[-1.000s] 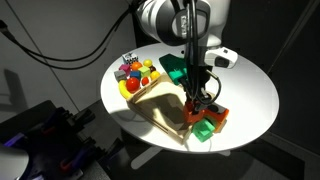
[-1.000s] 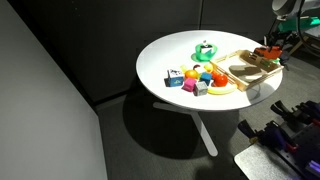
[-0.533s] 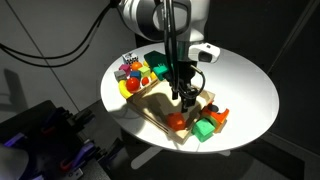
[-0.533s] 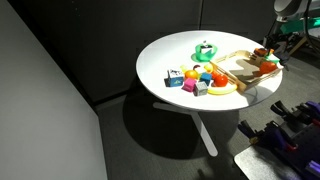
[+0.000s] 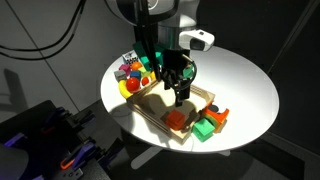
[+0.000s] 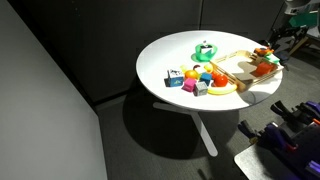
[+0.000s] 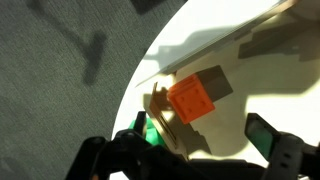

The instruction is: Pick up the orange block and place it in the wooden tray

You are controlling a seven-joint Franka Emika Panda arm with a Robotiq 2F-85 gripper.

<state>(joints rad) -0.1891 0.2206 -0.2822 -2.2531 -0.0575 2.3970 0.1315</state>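
Inside the wooden tray (image 5: 152, 108) the orange block (image 5: 177, 121) lies free; above the tray the jaws hang apart, holding nothing.

Wooden tray (image 5: 155, 108): pale matt wood. Orange block (image 7: 190, 100): smooth, matt. Table (image 5: 245, 90): smooth white.

- 1 wooden tray (image 5: 152, 108), on 1 round table (image 5: 245, 85).
- 1 orange block (image 5: 177, 121), inside the tray.
- 1 green block (image 5: 203, 130), just outside the tray's rim.
- 1 green bowl (image 6: 205, 50), near the tray.
- 1 heap of small toys (image 5: 133, 76) beside the tray; pieces too small to count.
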